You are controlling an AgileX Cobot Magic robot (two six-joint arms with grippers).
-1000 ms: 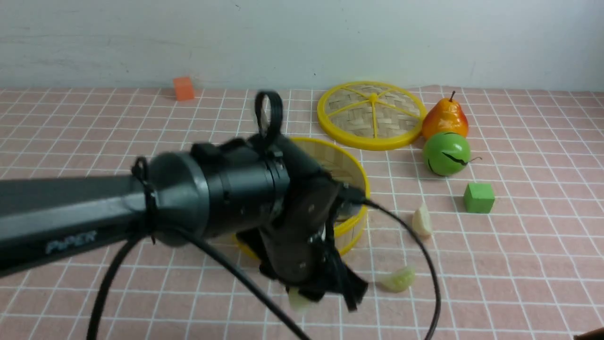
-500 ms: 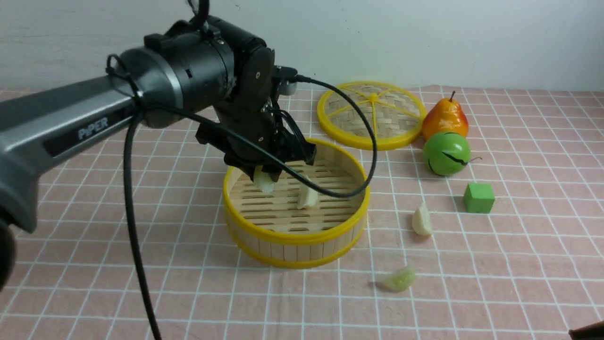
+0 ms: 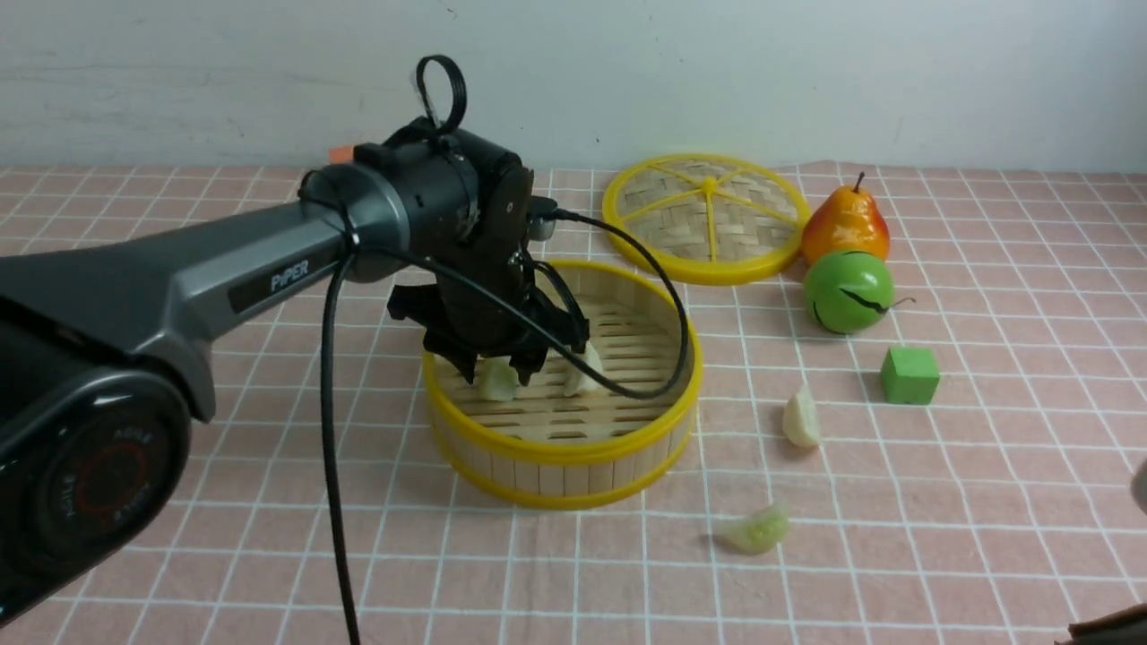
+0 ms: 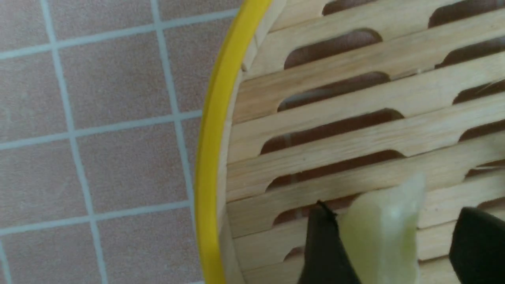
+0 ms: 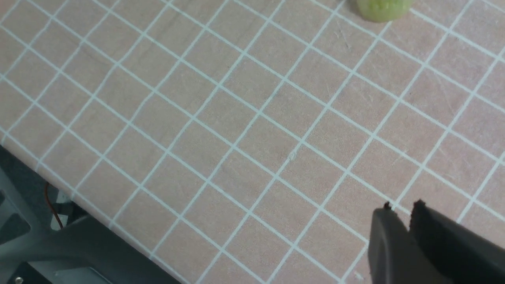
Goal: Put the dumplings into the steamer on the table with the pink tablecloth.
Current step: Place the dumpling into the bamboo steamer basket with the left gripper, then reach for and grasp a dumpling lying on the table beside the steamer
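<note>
1. Table (image 3: 986,555) and pink cloth (image 3: 1030,269). The front view is giving me the whole layout. Only the right wrist view is showing the cloth's near edge, with a grey frame (image 5: 79,252) below it.

2. Left arm (image 3: 224,278). It is slanting in from the left of the front view. Its wrist is bending so that the tool is pointing down into the steamer (image 3: 556,451).

3. Steamer. It is standing mid-cloth, in front of the flat lid (image 3: 708,219). The left wrist view is showing its yellow rim and slatted floor close up.

4. Left gripper (image 3: 497,374). I am reading its jaws as open. Only the left wrist view is resolving this: one finger (image 4: 323,244) is touching the near dumpling (image 4: 378,236), while the other is standing clear of it.

5. Right gripper (image 5: 400,209). Its jaws are closing to a thin slit with nothing between them, and it is hanging over bare cloth.

6. Dumplings.
- The near dumpling is sitting low inside the steamer's left half, between the open jaws.
- A second dumpling (image 3: 582,369) is leaning inside, just to its right, long axis tilting upward.
- A cream dumpling (image 3: 800,417) is standing on the cloth right of the steamer, tip pointing up.
- A green dumpling (image 3: 757,530) is lying nearer me, long axis running across the view.
</note>
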